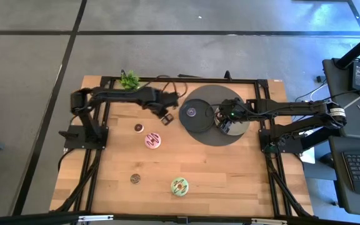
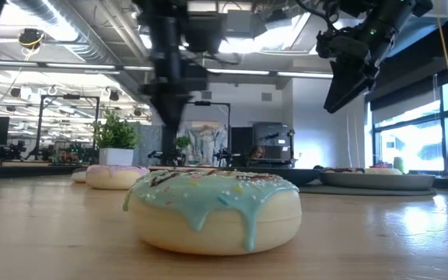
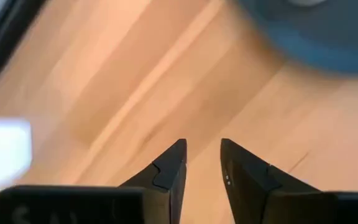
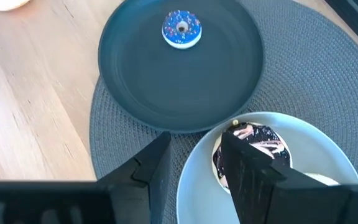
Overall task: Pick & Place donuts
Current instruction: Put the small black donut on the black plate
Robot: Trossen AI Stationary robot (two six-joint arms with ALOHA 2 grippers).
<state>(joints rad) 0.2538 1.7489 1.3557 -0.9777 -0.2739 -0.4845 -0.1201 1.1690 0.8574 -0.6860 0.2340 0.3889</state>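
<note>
My right gripper (image 4: 194, 155) is open and empty, well above a white plate (image 4: 328, 162) that holds a sprinkled chocolate donut (image 4: 260, 140); it also shows in the low view (image 2: 341, 97). A coin-sized blue mini donut (image 4: 181, 29) lies on the dark grey plate (image 1: 200, 119). My left gripper (image 3: 202, 155) is open and empty above bare wood, just left of that plate (image 1: 167, 116). A pink donut (image 1: 153, 140), a green-iced donut (image 1: 180, 185) and two brown minis (image 1: 139, 127) (image 1: 135, 179) lie flat on the table.
The two plates sit on a round grey woven mat (image 1: 245, 128) near the table's far edge, just right of centre. A small green potted plant (image 1: 129, 80) stands at the far edge. Black frame rails (image 1: 95, 169) run along the table's left and right sides.
</note>
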